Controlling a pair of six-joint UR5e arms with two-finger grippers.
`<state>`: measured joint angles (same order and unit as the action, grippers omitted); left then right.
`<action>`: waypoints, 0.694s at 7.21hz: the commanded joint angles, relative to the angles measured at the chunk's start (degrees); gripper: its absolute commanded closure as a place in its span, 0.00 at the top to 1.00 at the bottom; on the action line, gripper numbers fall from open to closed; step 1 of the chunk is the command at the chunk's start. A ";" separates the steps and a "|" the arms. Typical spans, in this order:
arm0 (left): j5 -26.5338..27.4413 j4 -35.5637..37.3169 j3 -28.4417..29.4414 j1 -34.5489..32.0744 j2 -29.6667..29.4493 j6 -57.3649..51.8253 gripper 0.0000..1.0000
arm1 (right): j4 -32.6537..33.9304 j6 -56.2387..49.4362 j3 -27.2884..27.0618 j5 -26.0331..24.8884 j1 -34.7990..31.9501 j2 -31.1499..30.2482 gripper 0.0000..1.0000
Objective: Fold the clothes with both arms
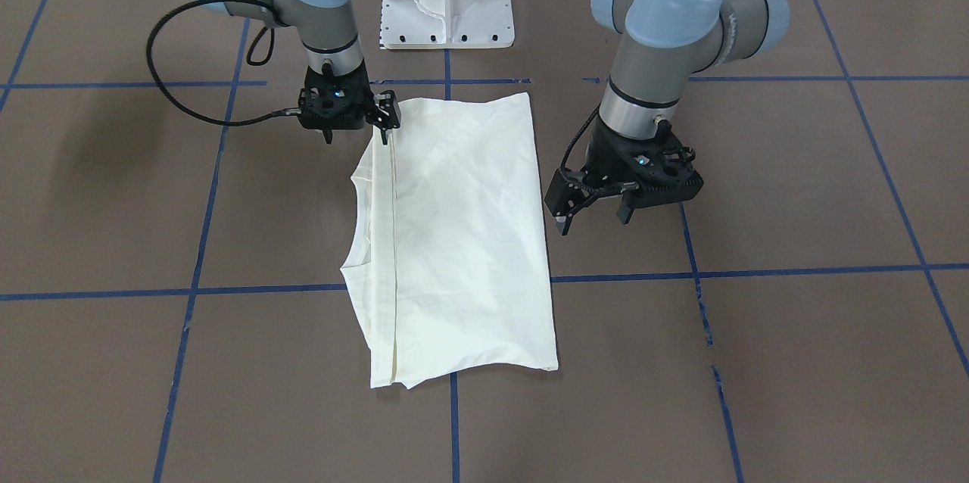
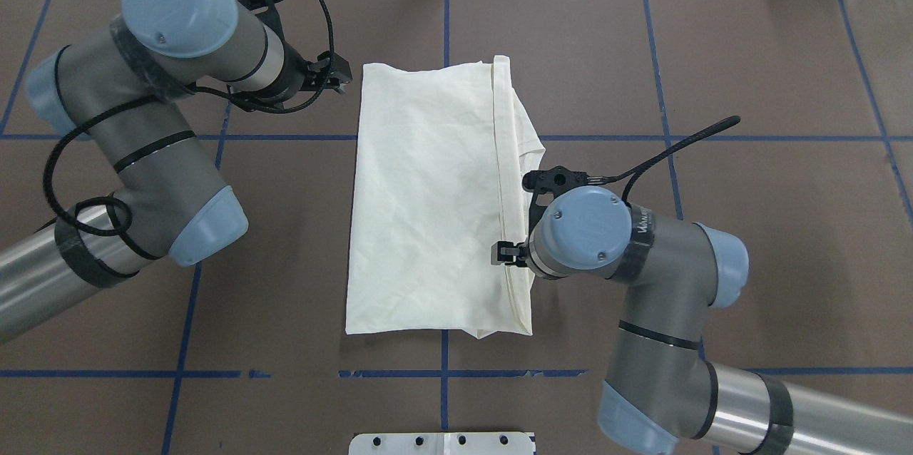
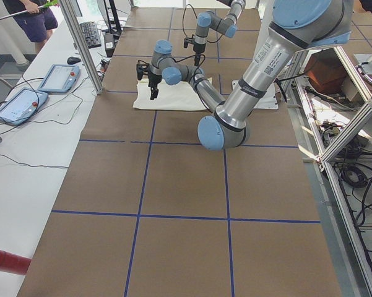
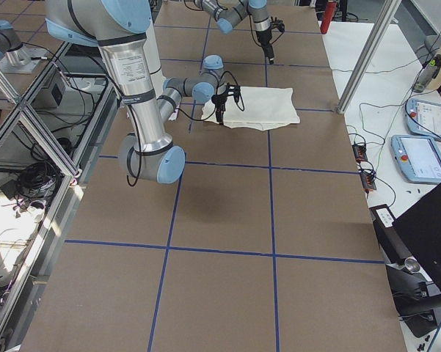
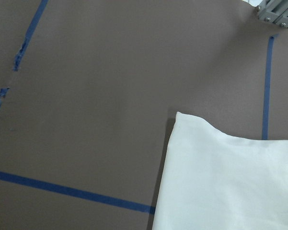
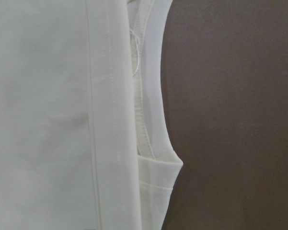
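Seems approx. half done: shirt (image 1: 462,233) down to a rectangle (plain side up), cross-fold prob. left. L gripper (image 1: 594,216) beside shirt, jaws apart; R gripper (image 2: 502,253) at shirt's edge, jaws: can't tell.

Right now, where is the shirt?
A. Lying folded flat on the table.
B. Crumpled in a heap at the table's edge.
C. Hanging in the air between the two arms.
A: the cream shirt lies as a flat, folded rectangle on the brown table.
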<state>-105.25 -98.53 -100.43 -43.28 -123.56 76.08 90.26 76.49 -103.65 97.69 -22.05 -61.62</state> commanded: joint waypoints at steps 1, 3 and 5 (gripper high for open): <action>0.05 0.53 -2.49 0.91 1.66 -0.06 1.00 | 4.30 -0.46 2.84 0.21 1.56 3.17 1.00; -0.04 0.53 -2.32 1.70 1.75 -0.06 1.00 | 6.41 -0.90 2.84 2.31 2.10 3.08 1.00; -0.13 0.44 -2.23 1.97 1.75 0.12 1.00 | 10.09 -3.18 2.49 2.77 2.45 3.35 1.00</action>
<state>-105.35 -98.05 -102.71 -41.53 -121.85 76.07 98.08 74.60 -100.91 100.08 -19.75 -58.48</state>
